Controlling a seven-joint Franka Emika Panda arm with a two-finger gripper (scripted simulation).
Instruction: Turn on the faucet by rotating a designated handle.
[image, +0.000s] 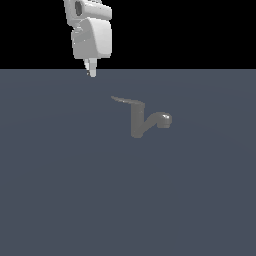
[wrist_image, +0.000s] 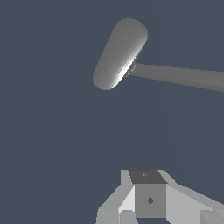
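The faucet (image: 137, 122) is standing just right of the exterior view's centre, its spout pointing right. It is looking rigid and fixed, smooth metal likely slippery. The handle (image: 122, 101), projecting toward upper left, is offering most leverage near its thin tip. Farther back, the gripper (image: 92, 70) is hanging at upper left, well apart, jaws seemingly pressed together, holding nothing.

The faucet (image: 137, 122) is the only obstacle on the grey floor (image: 60, 190). Its handle (image: 124, 101) projects toward 10 o'clock and its spout toward 3 o'clock in the exterior view. The gripper (image: 92, 71) hangs well apart at 11 o'clock from the faucet, with open floor on every side.
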